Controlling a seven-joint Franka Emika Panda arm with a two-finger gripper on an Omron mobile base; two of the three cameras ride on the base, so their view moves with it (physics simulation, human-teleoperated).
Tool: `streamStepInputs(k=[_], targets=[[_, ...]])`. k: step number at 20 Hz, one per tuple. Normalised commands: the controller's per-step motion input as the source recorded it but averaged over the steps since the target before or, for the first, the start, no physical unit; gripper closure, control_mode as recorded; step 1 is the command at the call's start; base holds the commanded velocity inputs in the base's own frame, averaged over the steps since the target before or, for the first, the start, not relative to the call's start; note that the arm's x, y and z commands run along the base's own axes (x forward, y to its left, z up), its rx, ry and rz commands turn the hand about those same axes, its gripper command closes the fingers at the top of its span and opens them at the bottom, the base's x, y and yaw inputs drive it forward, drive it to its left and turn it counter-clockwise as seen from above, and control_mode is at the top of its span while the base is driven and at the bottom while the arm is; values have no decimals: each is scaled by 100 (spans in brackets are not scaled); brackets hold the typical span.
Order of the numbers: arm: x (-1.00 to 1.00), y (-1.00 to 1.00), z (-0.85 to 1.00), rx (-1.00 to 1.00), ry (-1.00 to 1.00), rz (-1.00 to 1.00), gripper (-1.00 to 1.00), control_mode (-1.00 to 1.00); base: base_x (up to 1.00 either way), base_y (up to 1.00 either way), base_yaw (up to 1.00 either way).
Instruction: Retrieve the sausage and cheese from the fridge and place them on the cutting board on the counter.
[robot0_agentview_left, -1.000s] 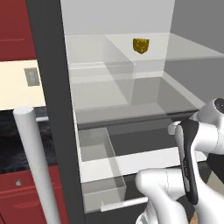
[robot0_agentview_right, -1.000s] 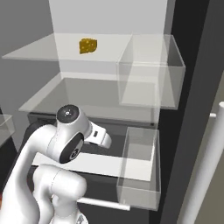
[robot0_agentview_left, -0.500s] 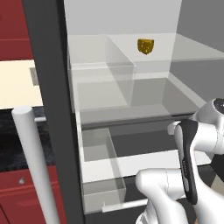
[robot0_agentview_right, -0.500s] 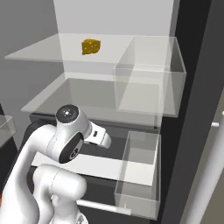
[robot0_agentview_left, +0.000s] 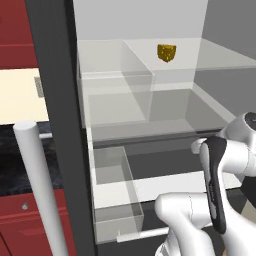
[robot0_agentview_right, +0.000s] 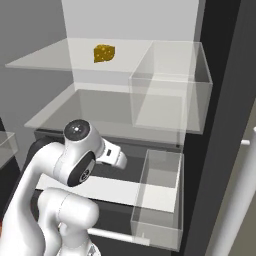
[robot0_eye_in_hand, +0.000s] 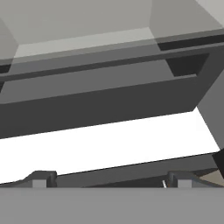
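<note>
Fridge (robot0_agentview_left: 55, 100) open; cheese (robot0_agentview_left: 166, 52) on top shelf, upper centre of left base view; gripper (robot0_eye_in_hand: 109, 180) at bottom of hand view, fingers apart, holding nothing.

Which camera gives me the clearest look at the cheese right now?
The right base view: the cheese sits unobstructed on the upper glass shelf of the fridge, its wedge shape plain. The left base view also shows the cheese, slightly smaller, to the right of a clear bin. The hand view faces a lower shelf instead.
</note>
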Motion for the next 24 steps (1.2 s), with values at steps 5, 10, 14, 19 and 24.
streamStepInputs(k=[5,10,14,19,24], targets=[[-18,-1,20,-1,-39,7,-100,-100,0,0,0],[-15,4,32,-10,-19,0,-100,-100,0,0,0],[-3,22,35,-7,-7,0,-100,-100,0,0,0],[-3,19,52,-2,3,0,-100,-100,0,0,0],[-7,18,54,0,3,-2,-100,-100,0,0,0]])
